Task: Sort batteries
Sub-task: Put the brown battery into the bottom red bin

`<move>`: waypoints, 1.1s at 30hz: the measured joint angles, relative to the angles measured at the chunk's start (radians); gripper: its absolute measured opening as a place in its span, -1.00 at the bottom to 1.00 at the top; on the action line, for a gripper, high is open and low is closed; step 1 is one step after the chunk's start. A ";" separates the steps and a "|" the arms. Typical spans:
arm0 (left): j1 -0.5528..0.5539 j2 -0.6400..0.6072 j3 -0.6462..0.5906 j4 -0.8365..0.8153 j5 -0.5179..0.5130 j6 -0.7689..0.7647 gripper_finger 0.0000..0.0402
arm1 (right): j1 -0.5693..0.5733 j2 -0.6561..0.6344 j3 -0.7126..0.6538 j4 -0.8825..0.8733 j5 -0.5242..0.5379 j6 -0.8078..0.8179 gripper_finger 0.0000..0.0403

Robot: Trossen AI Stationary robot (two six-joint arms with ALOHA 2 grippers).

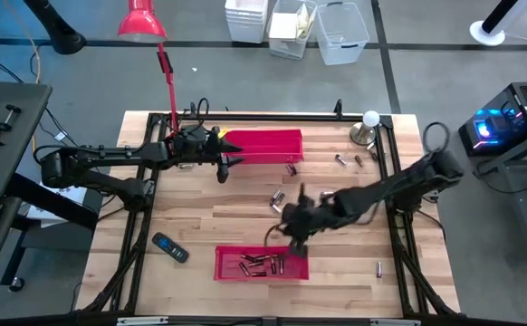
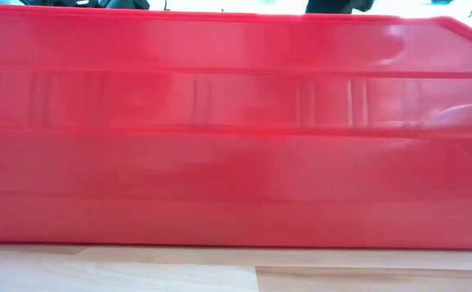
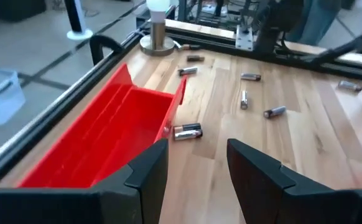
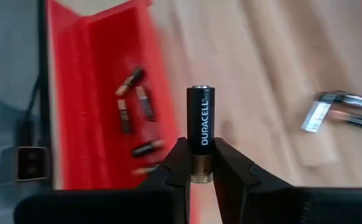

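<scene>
The left gripper stands partly open with nothing between its fingers; it hovers at the near edge of the far red tray, whose floor looks bare; its arm reaches in level from the table's left side. The left wrist view alone shows the scene past those fingers: two batteries together just beside the tray's end wall, more loose batteries scattered on the wooden table, and a white bulb on a metal base at the far corner.

The right gripper is closed on a black battery; it pinches the copper-coloured end, so the cell stands out beyond the fingertips; the arm stretches in from the table's right edge, bent down above the far rim of the near red tray. The right wrist view shows batteries in the tray below the held cell; a cluster of three batteries lies on the wood well apart.

The high view adds a black handset left of the near tray; the low view shows only a red tray wall.
</scene>
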 joint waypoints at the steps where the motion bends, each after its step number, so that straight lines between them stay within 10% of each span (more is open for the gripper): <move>1: 0.000 0.000 0.000 0.001 0.000 0.021 -0.22 | 0.009 0.041 0.047 -0.020 -0.009 0.005 -0.83; 16: -0.003 0.000 0.000 0.006 0.022 -0.147 -0.22 | 0.087 0.357 0.396 -0.190 -0.080 0.098 -0.82; 26: -0.064 0.000 0.000 0.042 0.031 -0.227 -0.22 | 0.126 0.359 0.412 -0.273 -0.072 0.196 0.10; 33: -0.055 0.001 0.025 0.056 0.023 -0.274 -0.22 | 0.096 0.294 0.461 -0.538 0.078 0.279 0.17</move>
